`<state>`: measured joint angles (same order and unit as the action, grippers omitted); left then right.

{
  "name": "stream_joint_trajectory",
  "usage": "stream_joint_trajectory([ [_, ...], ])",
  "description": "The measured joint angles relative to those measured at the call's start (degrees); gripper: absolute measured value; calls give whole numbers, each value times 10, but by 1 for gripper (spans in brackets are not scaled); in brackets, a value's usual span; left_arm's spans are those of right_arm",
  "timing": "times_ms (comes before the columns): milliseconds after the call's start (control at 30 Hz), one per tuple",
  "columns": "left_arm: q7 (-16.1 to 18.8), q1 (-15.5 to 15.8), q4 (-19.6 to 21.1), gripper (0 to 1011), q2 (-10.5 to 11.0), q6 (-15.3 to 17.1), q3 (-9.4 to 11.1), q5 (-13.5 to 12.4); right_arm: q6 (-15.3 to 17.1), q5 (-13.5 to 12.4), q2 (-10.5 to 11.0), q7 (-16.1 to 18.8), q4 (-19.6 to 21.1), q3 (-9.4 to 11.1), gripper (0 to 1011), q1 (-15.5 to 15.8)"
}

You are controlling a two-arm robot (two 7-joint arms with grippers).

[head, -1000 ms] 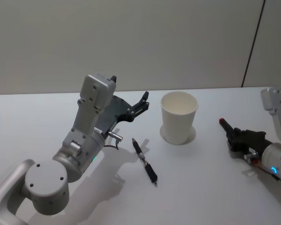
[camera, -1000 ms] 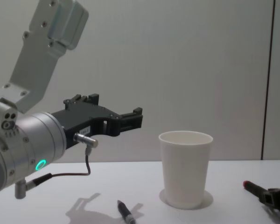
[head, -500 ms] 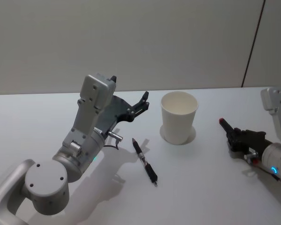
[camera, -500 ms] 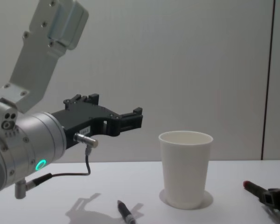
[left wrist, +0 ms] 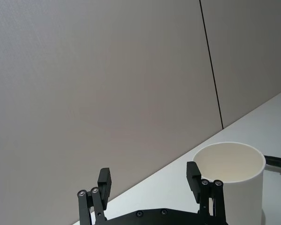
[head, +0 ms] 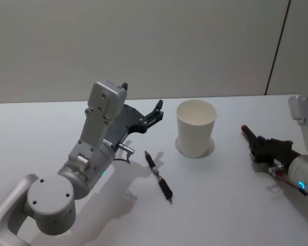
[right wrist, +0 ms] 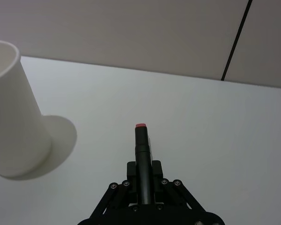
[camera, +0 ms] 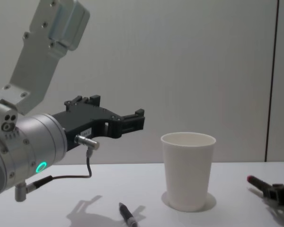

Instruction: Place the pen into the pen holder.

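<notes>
- Head view: the pen holder (head: 196,128), a plain white tapered paper cup, stands upright on the table (head: 231,210); a black pen (head: 159,177) lies near it (on the robot's left side).
- Left wrist view: the left gripper (left wrist: 149,177) is spread wide and empty.
- Right wrist view: the right gripper (right wrist: 141,166) clamps a dark red-tipped pen (right wrist: 140,140), apart from the cup.
- Chest view: the left gripper hangs above the table.

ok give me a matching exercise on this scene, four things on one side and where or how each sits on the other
1 pen holder
2 black pen
3 red-tipped pen
4 left claw

A lying flat on the table
B clamped in the right claw
C open, raised above the table
D standing upright on the table

Pairs: 1-D, 2-A, 3-B, 4-C
</notes>
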<state>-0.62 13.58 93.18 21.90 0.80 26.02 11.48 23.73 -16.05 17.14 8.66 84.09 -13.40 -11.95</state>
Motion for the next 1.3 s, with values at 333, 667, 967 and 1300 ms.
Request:
stream_joint_trajectory([
  [333, 0, 0, 0, 1001, 0, 0, 0, 0, -61, -10, 0, -11, 11, 6, 179, 3],
  [667, 0, 0, 0, 1001, 0, 0, 0, 0, -132, -17, -6, -28, 20, 10, 179, 2],
  [967, 0, 0, 0, 1001, 0, 0, 0, 0, -200, -21, -17, -40, 26, 10, 179, -8],
  [1300, 0, 0, 0, 1001, 0, 0, 0, 0, -271, -38, -44, -29, 26, 2, 179, -35],
])
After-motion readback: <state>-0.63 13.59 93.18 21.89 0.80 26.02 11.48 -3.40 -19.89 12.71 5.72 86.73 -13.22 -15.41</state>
